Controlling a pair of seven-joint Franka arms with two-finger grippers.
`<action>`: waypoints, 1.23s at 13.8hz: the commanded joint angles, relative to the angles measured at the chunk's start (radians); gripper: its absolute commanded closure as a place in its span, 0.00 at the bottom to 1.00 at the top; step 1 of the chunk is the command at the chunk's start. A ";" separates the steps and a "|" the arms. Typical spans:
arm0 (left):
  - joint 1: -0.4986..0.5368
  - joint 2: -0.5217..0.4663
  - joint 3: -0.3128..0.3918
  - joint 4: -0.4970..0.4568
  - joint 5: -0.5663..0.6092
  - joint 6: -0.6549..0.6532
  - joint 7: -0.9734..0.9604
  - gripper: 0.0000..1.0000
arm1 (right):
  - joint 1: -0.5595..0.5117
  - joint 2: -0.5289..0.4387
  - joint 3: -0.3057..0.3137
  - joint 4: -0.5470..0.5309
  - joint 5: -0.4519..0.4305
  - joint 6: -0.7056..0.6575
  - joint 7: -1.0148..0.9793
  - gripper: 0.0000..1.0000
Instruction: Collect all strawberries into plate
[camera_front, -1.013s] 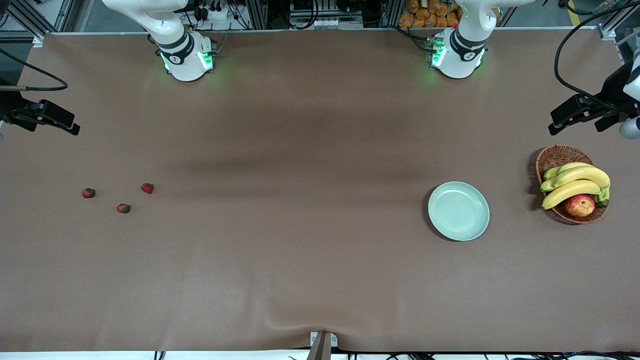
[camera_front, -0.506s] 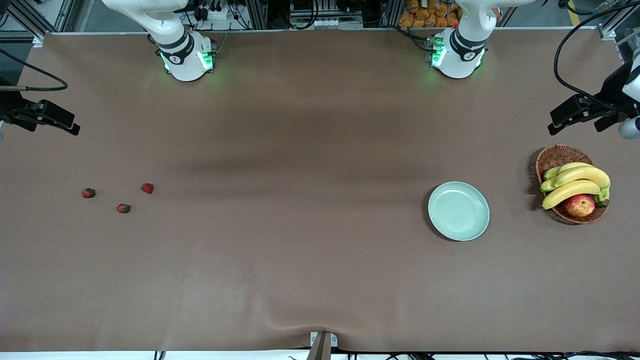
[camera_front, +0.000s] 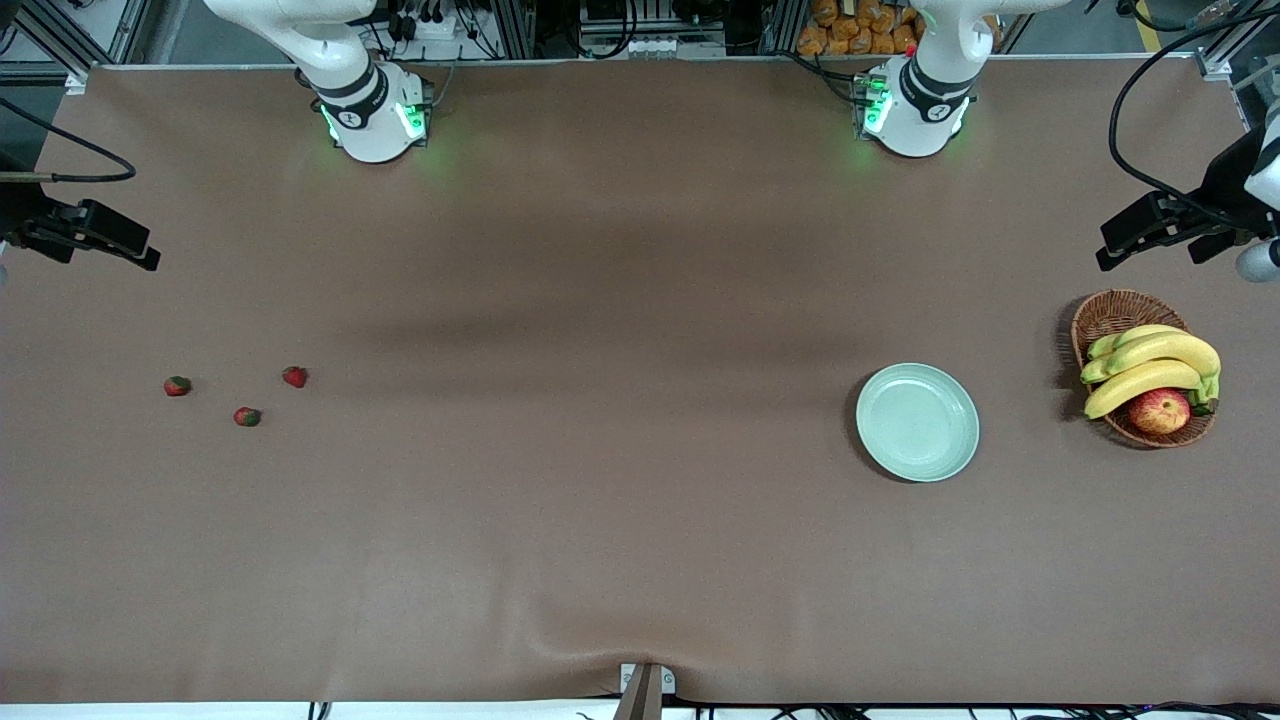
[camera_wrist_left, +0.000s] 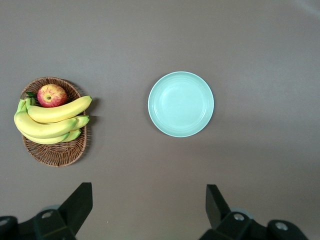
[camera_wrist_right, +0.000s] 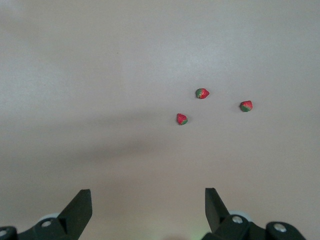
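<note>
Three small red strawberries with green caps lie apart on the brown table toward the right arm's end: one (camera_front: 177, 385), one (camera_front: 247, 416) and one (camera_front: 294, 376). The right wrist view shows all of them (camera_wrist_right: 202, 93), (camera_wrist_right: 245, 105), (camera_wrist_right: 181, 118). My right gripper (camera_wrist_right: 147, 191) hangs open and empty high over the table beside them, at the front view's edge (camera_front: 100, 252). The pale mint-green plate (camera_front: 917, 421) sits empty toward the left arm's end and shows in the left wrist view (camera_wrist_left: 181, 104). My left gripper (camera_wrist_left: 148, 187) (camera_front: 1150, 248) hangs open and empty high over the table by the plate and the basket.
A brown wicker basket (camera_front: 1112, 314) beside the plate, at the left arm's end, holds yellow bananas (camera_front: 1150, 362) and a red-yellow apple (camera_front: 1159, 410). It also shows in the left wrist view (camera_wrist_left: 57, 152). A wide stretch of bare table lies between strawberries and plate.
</note>
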 joint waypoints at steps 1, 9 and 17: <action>0.004 -0.003 0.001 0.005 -0.024 -0.016 0.008 0.00 | -0.005 -0.002 0.005 -0.003 -0.010 0.002 0.014 0.00; 0.004 -0.004 -0.001 0.002 -0.020 -0.023 0.011 0.00 | -0.003 -0.002 0.005 -0.003 -0.010 0.002 0.014 0.00; 0.005 -0.004 -0.001 0.000 -0.020 -0.028 0.012 0.00 | -0.003 -0.002 0.005 -0.003 -0.010 0.002 0.014 0.00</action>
